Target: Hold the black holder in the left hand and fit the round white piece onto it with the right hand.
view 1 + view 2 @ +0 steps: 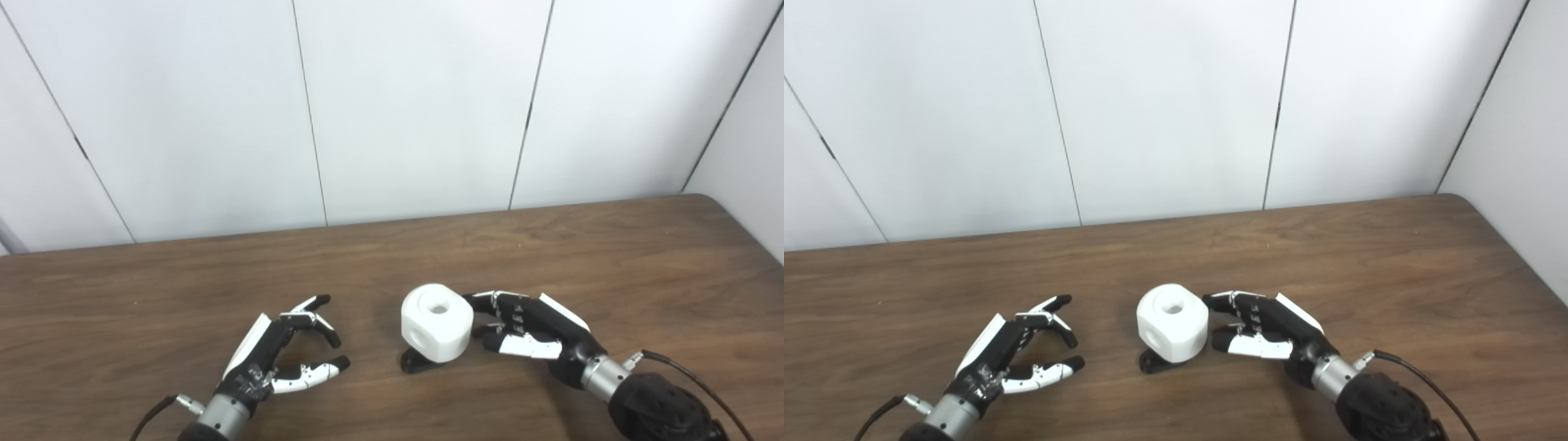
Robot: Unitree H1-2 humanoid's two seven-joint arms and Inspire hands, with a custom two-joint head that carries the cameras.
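The round white piece (pixel 436 327), with a hole on top and another on its side, sits on the black holder (pixel 419 361), whose base shows beneath it on the wooden table (pixel 612 257). My right hand (pixel 527 331) lies just right of the white piece, fingers apart and fingertips at its side, holding nothing. My left hand (pixel 278 355) rests on the table to the left of the holder, a clear gap away, fingers and thumb spread, empty.
White wall panels (pixel 416 104) rise behind the table's far edge. The table's right corner (pixel 710 202) curves near the side wall. A black cable (pixel 692 380) trails from my right wrist.
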